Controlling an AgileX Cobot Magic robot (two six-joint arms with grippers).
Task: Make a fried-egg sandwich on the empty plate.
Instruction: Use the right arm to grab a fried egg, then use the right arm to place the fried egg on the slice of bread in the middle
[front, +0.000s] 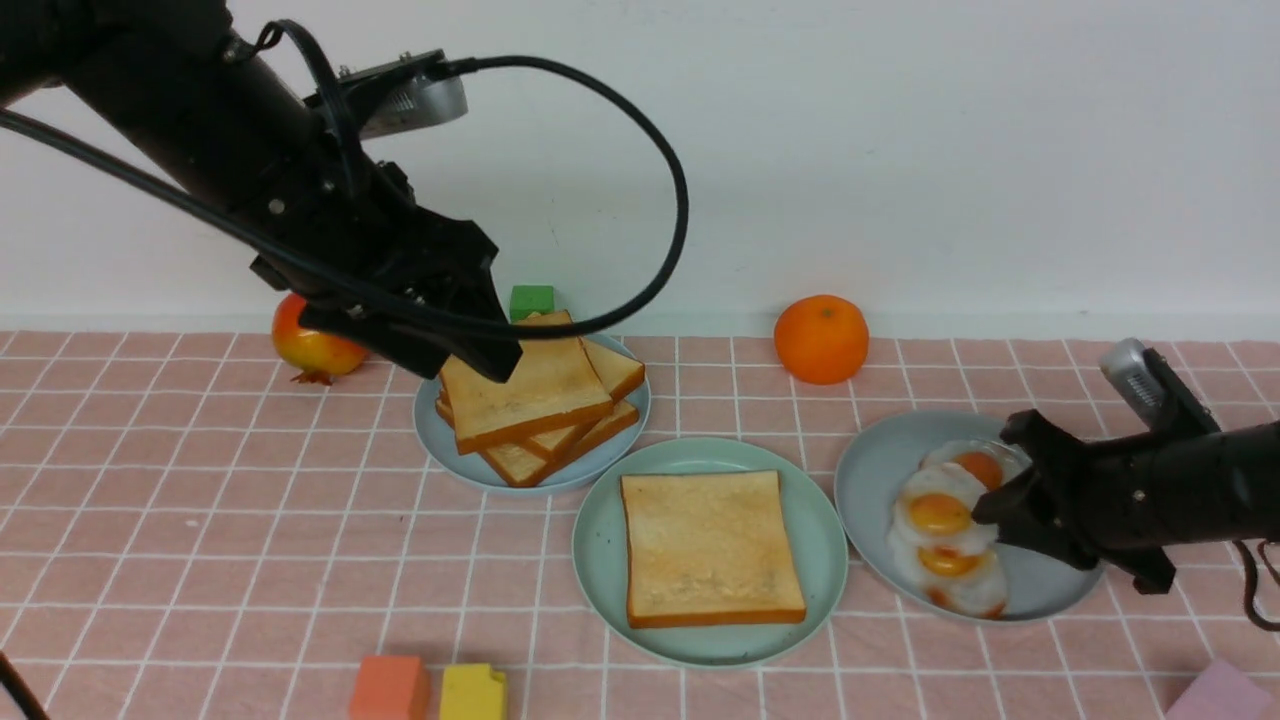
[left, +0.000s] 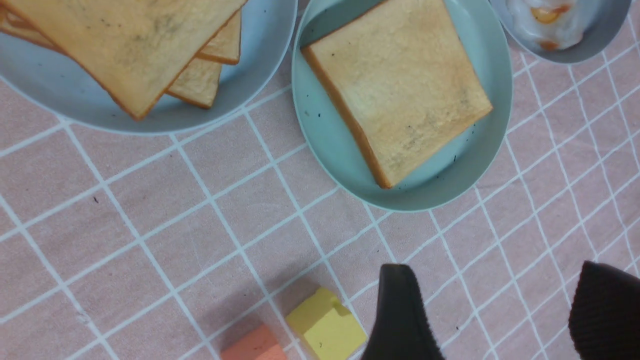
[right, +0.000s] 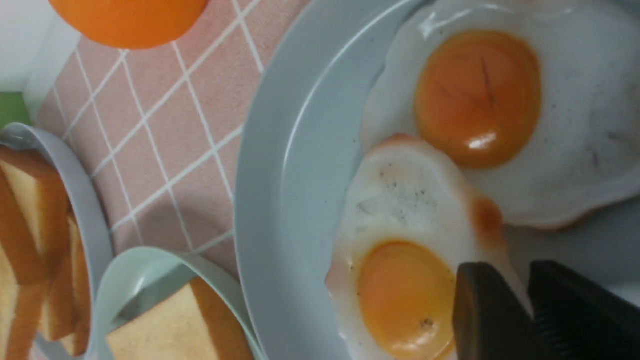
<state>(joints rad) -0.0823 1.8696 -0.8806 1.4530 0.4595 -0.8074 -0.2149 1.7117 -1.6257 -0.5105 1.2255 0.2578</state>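
Front view: right gripper (front: 987, 516) clamps the fried egg (right: 400, 210) by its rim on the grey-blue plate (front: 868, 480), toward the worktop (front: 200, 520) right edge. The left gripper (left: 495, 280) stands apart, empty. One toast slice (front: 710, 545) lies on the mint-green plate (front: 600, 560), mid-worktop.

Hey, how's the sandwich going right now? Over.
Left end effector open, empty. Right end effector pinching edge of white fried egg with orange yolk. One square golden-brown toast slice on round mint-green plastic plate. Nothing in the way.
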